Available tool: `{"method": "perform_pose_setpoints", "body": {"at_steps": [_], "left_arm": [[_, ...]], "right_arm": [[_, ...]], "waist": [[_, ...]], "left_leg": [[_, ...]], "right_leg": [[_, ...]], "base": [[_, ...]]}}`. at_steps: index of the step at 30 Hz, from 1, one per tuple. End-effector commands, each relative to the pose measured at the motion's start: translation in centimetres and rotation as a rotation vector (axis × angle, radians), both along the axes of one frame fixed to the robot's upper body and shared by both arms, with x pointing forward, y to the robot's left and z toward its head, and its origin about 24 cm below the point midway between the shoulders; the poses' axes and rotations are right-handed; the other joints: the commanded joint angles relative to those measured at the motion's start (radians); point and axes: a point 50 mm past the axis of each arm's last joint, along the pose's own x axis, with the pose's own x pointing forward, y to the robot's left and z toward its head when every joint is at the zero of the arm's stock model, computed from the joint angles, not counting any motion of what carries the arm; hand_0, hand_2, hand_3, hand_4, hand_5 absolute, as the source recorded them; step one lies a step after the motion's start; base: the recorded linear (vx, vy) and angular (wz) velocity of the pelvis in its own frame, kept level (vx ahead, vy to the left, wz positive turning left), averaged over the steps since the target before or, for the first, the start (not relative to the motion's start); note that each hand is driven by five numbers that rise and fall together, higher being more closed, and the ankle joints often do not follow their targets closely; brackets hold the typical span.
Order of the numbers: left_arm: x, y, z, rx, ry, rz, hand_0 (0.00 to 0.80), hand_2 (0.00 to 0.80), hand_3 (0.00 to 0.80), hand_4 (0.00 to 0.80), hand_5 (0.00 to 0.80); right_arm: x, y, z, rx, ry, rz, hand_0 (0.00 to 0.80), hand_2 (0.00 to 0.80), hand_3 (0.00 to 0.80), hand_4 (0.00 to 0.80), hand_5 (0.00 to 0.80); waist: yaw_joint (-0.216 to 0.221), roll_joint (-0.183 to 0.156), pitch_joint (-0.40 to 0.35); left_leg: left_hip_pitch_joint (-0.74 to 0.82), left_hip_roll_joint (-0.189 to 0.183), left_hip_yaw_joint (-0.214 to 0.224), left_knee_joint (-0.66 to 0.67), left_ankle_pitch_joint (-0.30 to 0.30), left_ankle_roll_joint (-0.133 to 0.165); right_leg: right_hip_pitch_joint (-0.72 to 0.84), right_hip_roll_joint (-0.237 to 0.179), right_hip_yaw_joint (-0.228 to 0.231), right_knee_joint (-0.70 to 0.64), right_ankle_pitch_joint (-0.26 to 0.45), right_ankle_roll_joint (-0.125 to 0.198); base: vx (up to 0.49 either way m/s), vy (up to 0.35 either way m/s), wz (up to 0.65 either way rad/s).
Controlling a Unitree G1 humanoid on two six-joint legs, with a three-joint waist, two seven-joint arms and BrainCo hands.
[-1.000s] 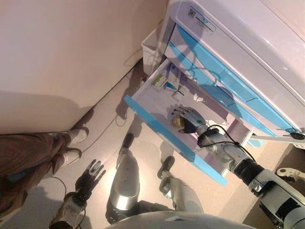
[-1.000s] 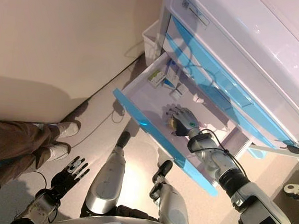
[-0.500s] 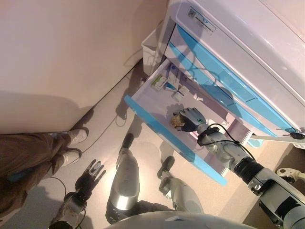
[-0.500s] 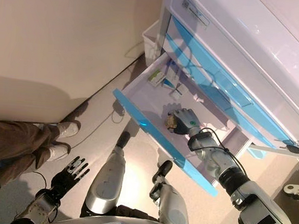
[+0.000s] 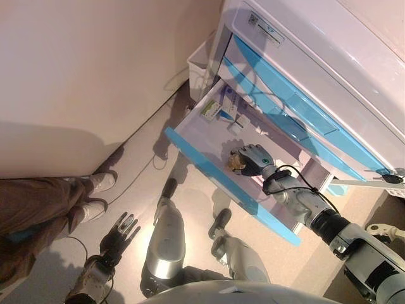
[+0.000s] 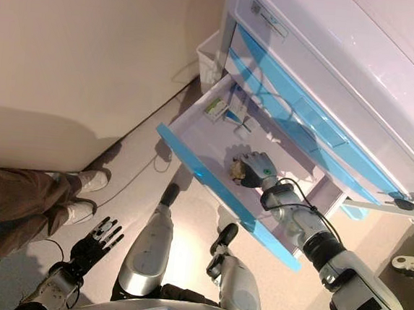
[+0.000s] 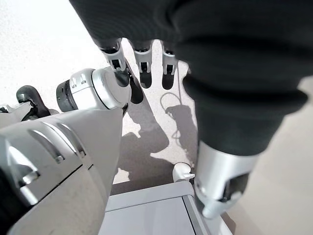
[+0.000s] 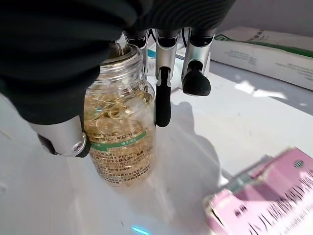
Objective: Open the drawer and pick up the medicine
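Note:
The white drawer (image 5: 201,136) with a blue front (image 5: 212,178) stands pulled out of the cabinet. My right hand (image 5: 254,158) is inside it, with fingers and thumb curled round a clear jar of yellow capsules (image 5: 237,163). In the right wrist view the jar (image 8: 120,137) stands upright on the drawer floor, with the thumb (image 8: 61,137) on one side and the fingers (image 8: 164,98) on the other. My left hand (image 5: 120,233) hangs low by the floor, fingers straight and empty; the left wrist view shows its fingers (image 7: 142,63) too.
Medicine boxes (image 5: 218,107) lie at the drawer's back end. A pink box (image 8: 264,196) and a white and green box (image 8: 264,51) lie near the jar. Shut blue drawers (image 5: 297,107) are above. A white bin (image 5: 199,60) stands by the wall. A person's legs (image 5: 38,209) are at the left.
My right hand's fingers, spread over the jar a second ago, have curled round it. The left hand has not moved.

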Motion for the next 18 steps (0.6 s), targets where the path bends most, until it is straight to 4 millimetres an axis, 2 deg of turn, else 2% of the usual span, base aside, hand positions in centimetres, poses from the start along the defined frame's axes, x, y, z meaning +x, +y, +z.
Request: {"method": "perform_pose_setpoints", "body": {"at_steps": [1,18], "left_arm": [[-2.4,-0.4,-1.0,-0.010,0.064,0.007,0.000,0.000,0.000,0.000,0.000],[-3.6,-1.2,-1.5,-0.035,0.086,0.059,0.000,0.000,0.000,0.000,0.000]], "right_arm": [[-0.7,1.1,3.0,0.062,-0.122,0.107,0.800,0.800,0.800,0.800,0.800],[-3.8,1.5,9.6,0.156,-0.217,0.284,0.800,0.800,0.800,0.800,0.800]], "waist": [[-0.013,0.003,-0.047],[-0.066,-0.007,-0.111]], "left_leg": [[-0.005,-0.036,0.026,0.005,-0.034,0.082],[0.051,-0.014,0.060,-0.033,-0.029,0.080]], "right_leg": [[-0.036,-0.017,0.041,0.098,0.033,0.052],[-0.018,-0.014,0.079,0.087,0.031,0.058]], "base": [[0.000,0.000,0.00],[0.000,0.014,-0.08]]}}
